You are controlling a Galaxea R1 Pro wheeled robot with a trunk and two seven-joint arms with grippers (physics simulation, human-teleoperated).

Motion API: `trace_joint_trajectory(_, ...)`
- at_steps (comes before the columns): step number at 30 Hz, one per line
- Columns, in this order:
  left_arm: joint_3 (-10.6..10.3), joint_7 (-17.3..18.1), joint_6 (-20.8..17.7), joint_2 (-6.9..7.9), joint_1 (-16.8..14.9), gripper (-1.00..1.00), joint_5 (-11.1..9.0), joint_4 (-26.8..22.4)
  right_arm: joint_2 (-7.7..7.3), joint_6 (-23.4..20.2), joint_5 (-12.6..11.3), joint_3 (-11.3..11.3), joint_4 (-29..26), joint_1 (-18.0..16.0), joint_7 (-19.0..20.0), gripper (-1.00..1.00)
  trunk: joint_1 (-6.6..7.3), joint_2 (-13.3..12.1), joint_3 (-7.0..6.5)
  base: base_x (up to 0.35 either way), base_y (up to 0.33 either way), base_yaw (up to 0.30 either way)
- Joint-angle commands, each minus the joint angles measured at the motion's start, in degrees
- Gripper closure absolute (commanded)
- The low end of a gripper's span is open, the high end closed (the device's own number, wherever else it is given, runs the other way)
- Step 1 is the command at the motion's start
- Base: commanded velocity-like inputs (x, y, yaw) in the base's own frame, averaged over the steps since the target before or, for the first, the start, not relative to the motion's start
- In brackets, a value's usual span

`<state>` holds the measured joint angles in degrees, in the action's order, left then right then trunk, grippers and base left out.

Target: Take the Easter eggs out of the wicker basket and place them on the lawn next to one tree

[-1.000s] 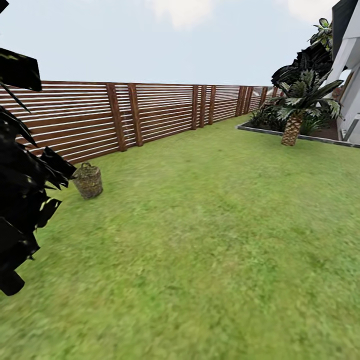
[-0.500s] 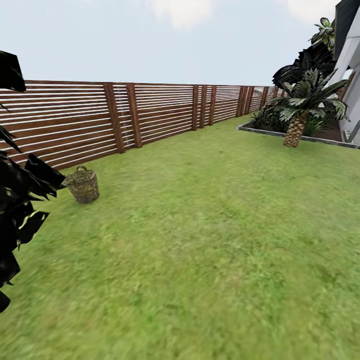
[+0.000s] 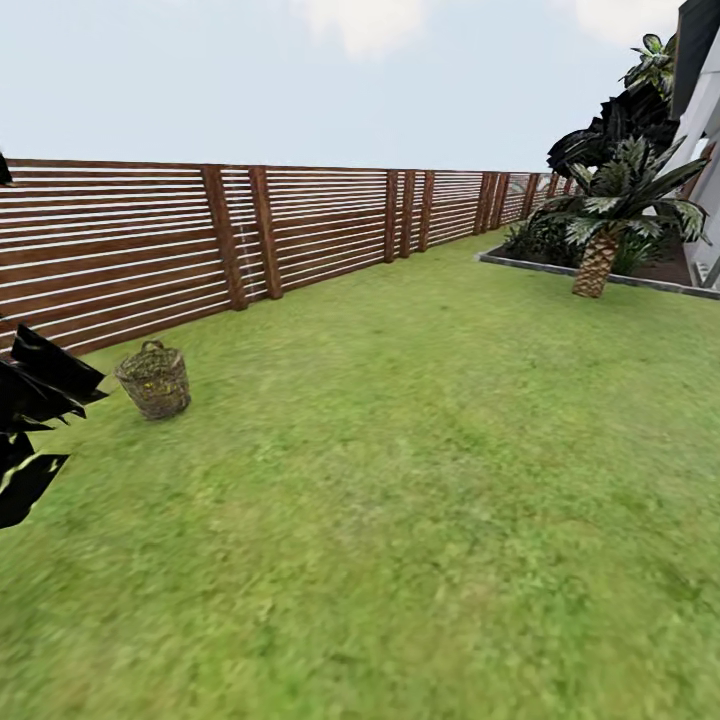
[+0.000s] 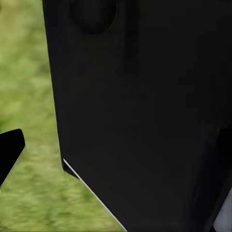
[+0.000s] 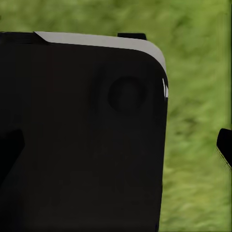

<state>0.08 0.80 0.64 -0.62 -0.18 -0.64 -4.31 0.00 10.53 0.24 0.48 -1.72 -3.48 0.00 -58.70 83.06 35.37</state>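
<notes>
One basket [image 3: 153, 380] stands upright on the lawn [image 3: 420, 480], near the slatted fence [image 3: 300, 225] and at the left of the head view. Yellow specks show through its woven side, too small to make out as eggs. Dark leaves [image 3: 35, 420] jut in from the left edge, just beside the basket in the picture. Far off at the right, a short palm [image 3: 600, 235] grows on the lawn just in front of a bordered bed beside a white house wall [image 3: 700, 130]. Both wrist views look past a black body part at blurred grass, with a dark tip at the frame edge in each. Whether either hand is released or clenched, I cannot tell.
</notes>
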Motion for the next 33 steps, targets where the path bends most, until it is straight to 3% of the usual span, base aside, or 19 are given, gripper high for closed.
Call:
trace_joint_trajectory(1, 0.0, 0.1, 0.1, -0.03, 0.0, -1.0, -0.1, 0.0, 0.0, 0.2, 0.0, 0.0, 0.1, 0.0, 0.0, -1.0, -0.03, 0.0, 0.05, 0.338, 0.0, 0.0)
trace_joint_trajectory(33, -0.1, 0.1, 0.1, -0.17, 0.0, -1.0, 0.3, 0.0, 0.29, 0.1, -0.2, -0.1, -0.4, 0.0, 0.6, -1.0, -0.03, 0.0, 0.05, 0.338, 0.0, 0.0)
